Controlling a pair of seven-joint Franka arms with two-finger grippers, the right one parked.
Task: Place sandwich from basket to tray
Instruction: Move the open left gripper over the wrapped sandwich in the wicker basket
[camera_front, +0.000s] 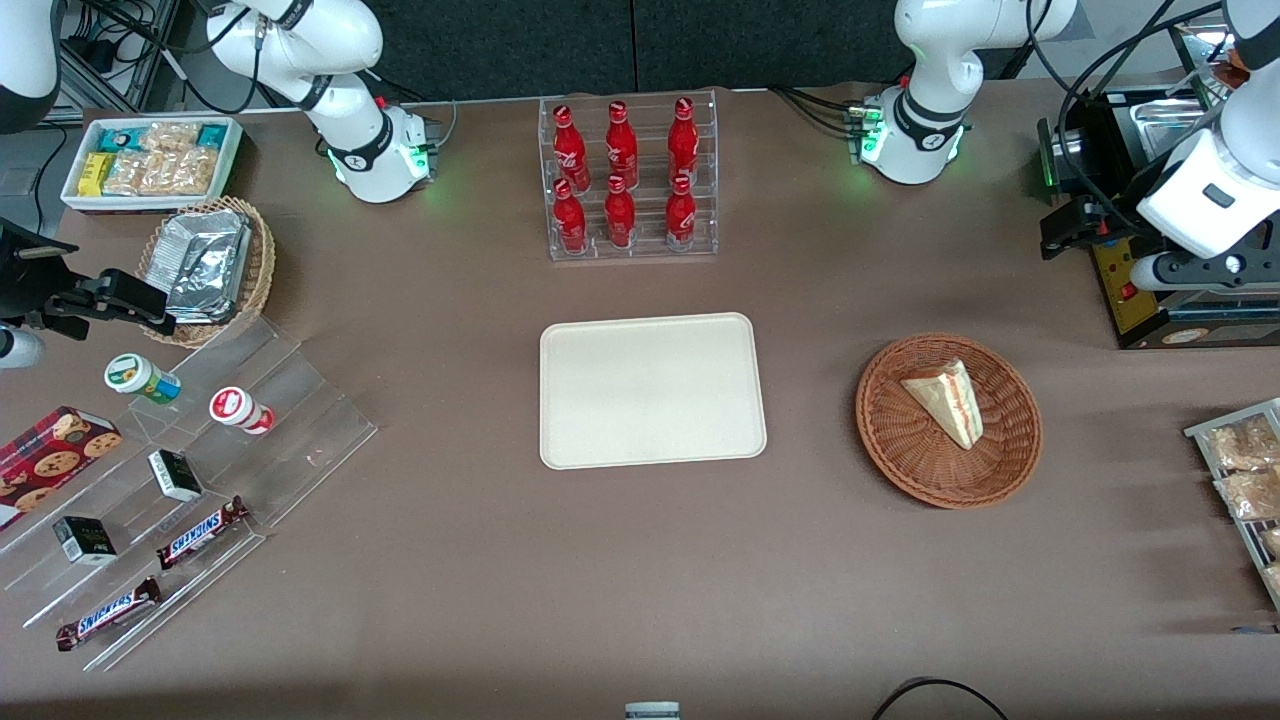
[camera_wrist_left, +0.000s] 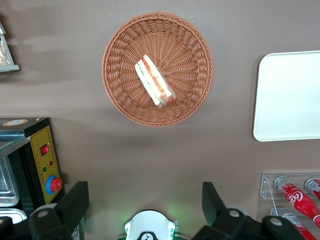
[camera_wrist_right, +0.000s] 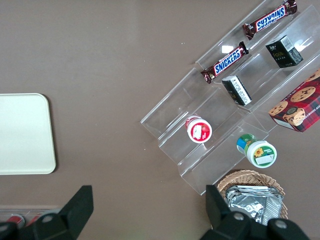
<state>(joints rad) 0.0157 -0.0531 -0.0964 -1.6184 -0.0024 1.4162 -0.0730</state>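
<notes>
We see the sandwich (camera_front: 947, 401) lying in the basket (camera_front: 905, 455), its long axis diagonal — the narrow tip points toward the front camera, the broad end toward the tray (camera_front: 650, 440), which sits well apart. The gripper (camera_wrist_left: 145, 205) hangs high above the table, fingers (camera_wrist_left: 75, 202) spread wide — holding nothing.
</notes>
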